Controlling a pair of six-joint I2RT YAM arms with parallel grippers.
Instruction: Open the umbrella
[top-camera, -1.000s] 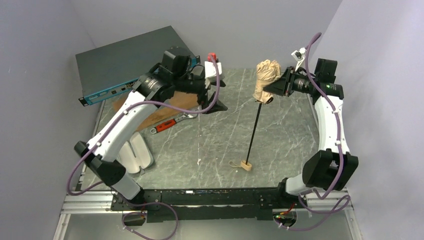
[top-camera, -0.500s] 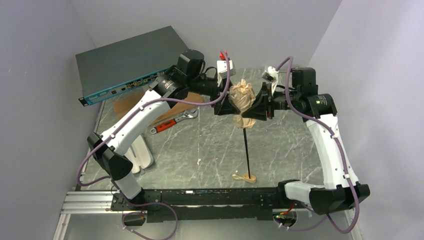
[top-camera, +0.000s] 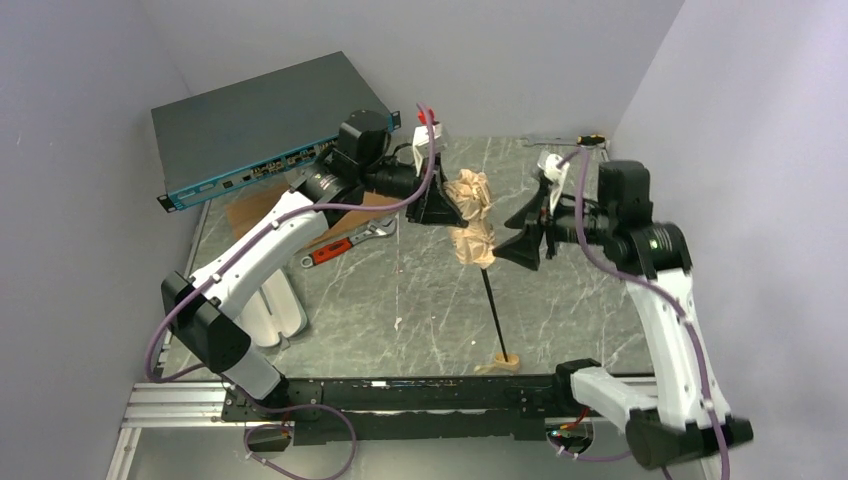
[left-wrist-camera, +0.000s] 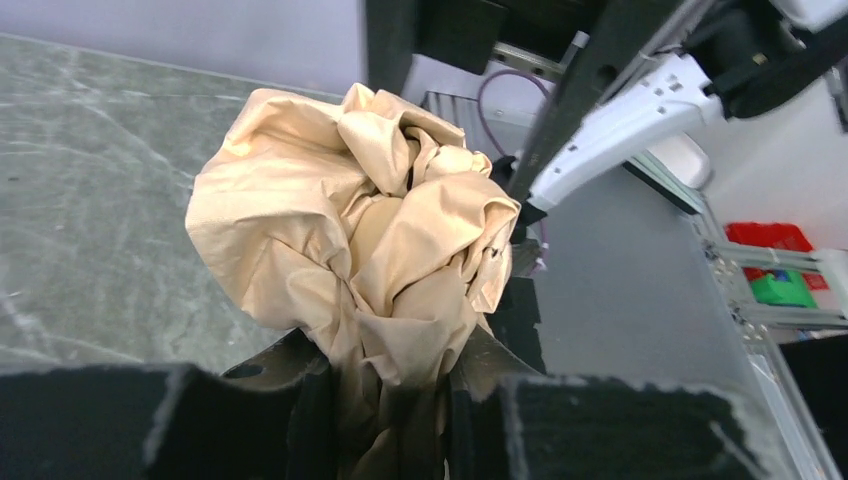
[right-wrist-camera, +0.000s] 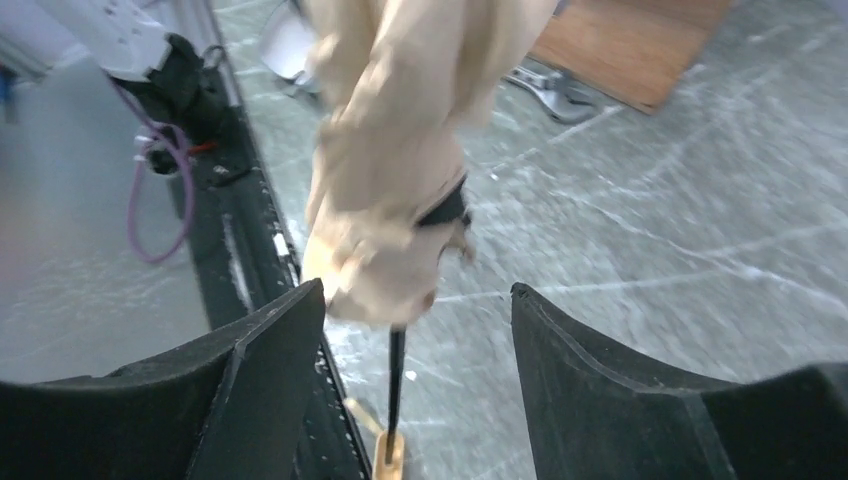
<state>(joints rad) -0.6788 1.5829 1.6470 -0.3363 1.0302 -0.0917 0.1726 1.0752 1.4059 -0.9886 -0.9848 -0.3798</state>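
Soft, even light leaves only faint shadows on the table (top-camera: 420, 285) — the top view is sharp, the right wrist view blurred, its umbrella (right-wrist-camera: 385, 180) smeared.

- The umbrella (top-camera: 474, 232) stands tilted over the grey marble table (top-camera: 580, 300). Its tan fabric is crumpled into a bundle at the top, and its thin black shaft (top-camera: 492, 305) slants down to the cream handle (top-camera: 503, 358) resting on the table.
- The left gripper (top-camera: 452, 208) pinches the upper left side of the umbrella's bundle.
- The right gripper (top-camera: 503, 242) sits just right of the umbrella's lower bundle, fingers spread.
- A red-handled wrench (top-camera: 345, 243) and a wooden board (top-camera: 350, 205) lie left of the umbrella.
- A flat dark box (top-camera: 260, 120) sits well left of and behind the umbrella.
- A pale sleeve (top-camera: 272, 310) lies well left of the umbrella's handle.
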